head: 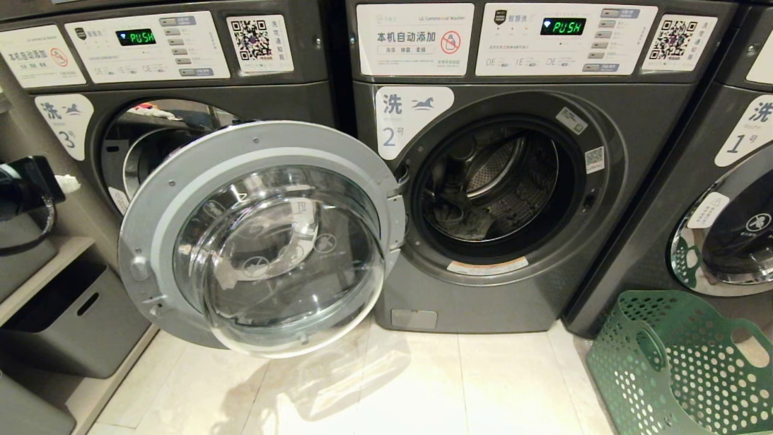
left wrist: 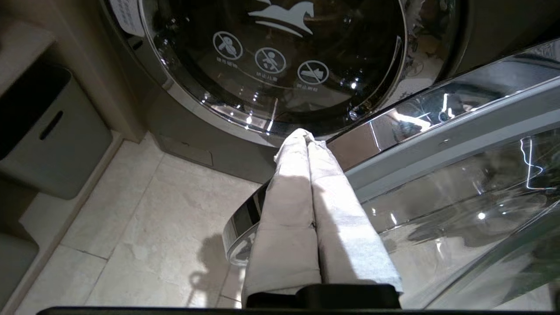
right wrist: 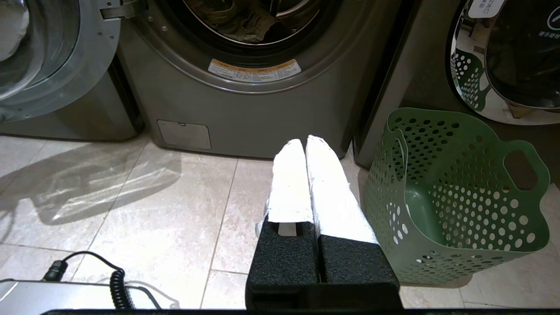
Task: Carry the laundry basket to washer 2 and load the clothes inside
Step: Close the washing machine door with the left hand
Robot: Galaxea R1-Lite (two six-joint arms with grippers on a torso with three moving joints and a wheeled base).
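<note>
**Basket emptied, door still open: your left tool is up by the door rim**

Head view: washer 2 (head: 483, 181) stands in the middle with its door (head: 259, 235) swung wide to the left, so the drum mouth is free for loading. A crumpled garment, which I take to be the clothes (head: 468, 226), lies low in the drum. The laundry basket (head: 676, 362) sits on the floor at the near right, upright in front of washer 1 (head: 712, 199), close enough to unload from yet clear of the opening. The left arm (head: 27, 184) shows only at the far left edge, in front of washer 3 (head: 163, 78).

Left wrist view: your left tool (left wrist: 308, 140) is clenched on nothing, its wrapped fingertips just beside the chrome rim of the open door (left wrist: 437, 131). Whether they touch it I cannot tell. That placement suits pushing the door shut, in my judgement.

Right wrist view: your right tool (right wrist: 305, 144) is also clenched and empty, hanging low over the floor tiles (right wrist: 175, 197), the basket (right wrist: 455, 192) just to its right, showing nothing inside.
</note>
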